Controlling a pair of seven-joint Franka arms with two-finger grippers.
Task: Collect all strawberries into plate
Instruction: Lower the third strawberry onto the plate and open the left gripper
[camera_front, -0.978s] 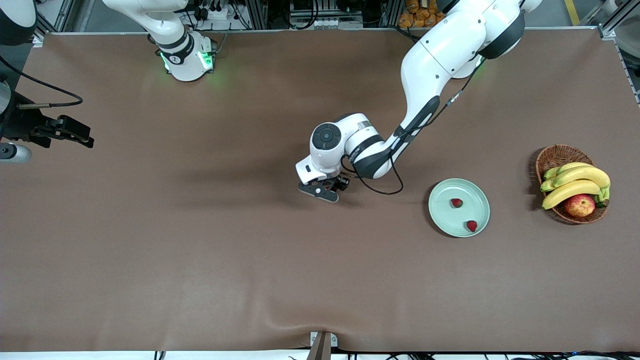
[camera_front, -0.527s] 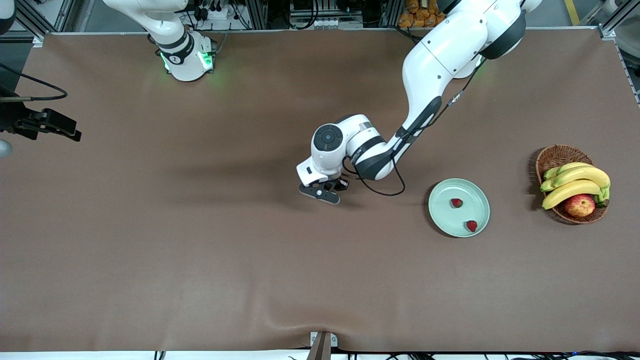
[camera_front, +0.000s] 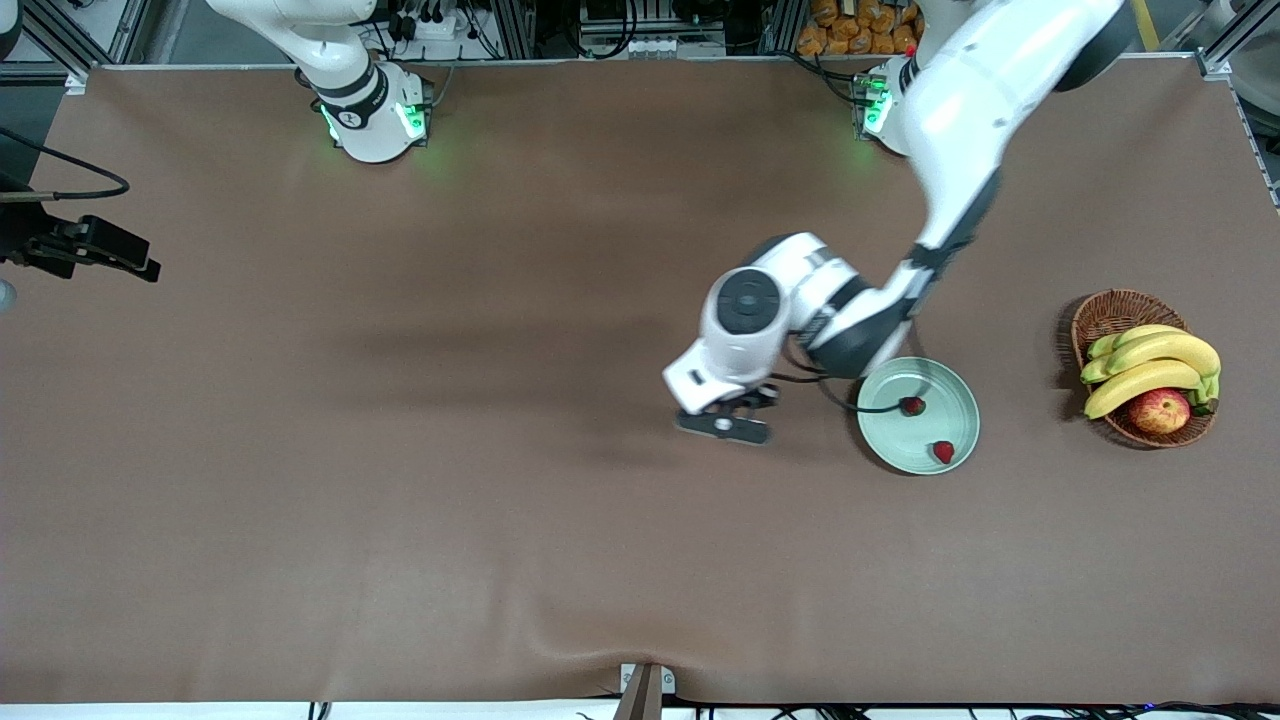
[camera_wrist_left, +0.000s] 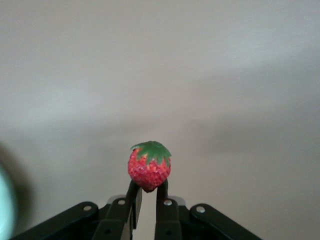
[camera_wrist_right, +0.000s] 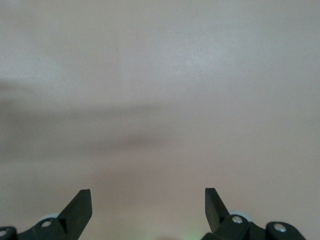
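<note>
No readable text, label, brand, number or sign in any view. Small dark marking on right arm base (camera_front: 347, 117), too small to read. Table cover (camera_front: 400, 480), plate (camera_front: 905, 452), basket (camera_front: 1103, 313): plain, no print.

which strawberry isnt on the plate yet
The strawberry pinched in the left gripper, over bare table beside the plate. The other two strawberries already lie on it.

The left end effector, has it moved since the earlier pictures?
Yes. The left end effector, shut on a strawberry, has moved toward the plate, which lies where it was.
</note>
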